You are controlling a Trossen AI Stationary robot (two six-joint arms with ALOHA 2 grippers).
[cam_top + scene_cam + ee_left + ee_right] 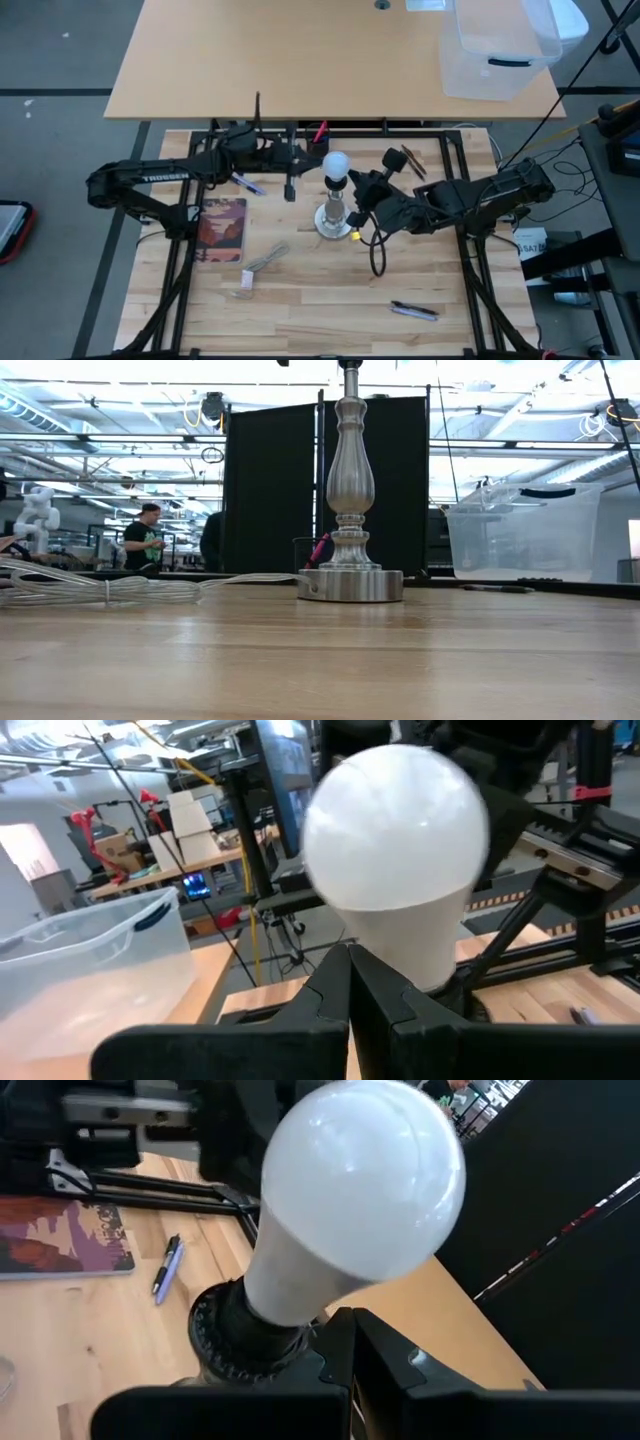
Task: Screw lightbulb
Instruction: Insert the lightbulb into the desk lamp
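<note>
The frosted white lightbulb (337,165) sits upright with its neck in the black ribbed socket (235,1335) on top of the silvery stand (350,490). The stand rests on its round disc foot (350,585) at the table's middle. My left gripper (350,995) is shut, level, just left of the bulb, with its tips in front of the bulb's neck (410,955). My right gripper (350,1355) is shut, close to the bulb's right side, with its tips by the socket. In the high view the left gripper (312,160) and the right gripper (362,186) flank the bulb. My left gripper's shut fingertips (335,990) stand right at the bulb's tapering neck, coming level from the table's left. Whether they touch it I cannot tell. My right gripper's shut fingertips (340,1345) stand at the socket's edge, coming from the table's right. Whether they touch I cannot tell.
A book (222,228) and a pen (247,184) lie left of the stand. A white coiled cable (262,262) lies in front and another pen (413,310) at the near right. A black cable (378,250) loops beside the foot. A clear plastic bin (500,45) stands on the far table.
</note>
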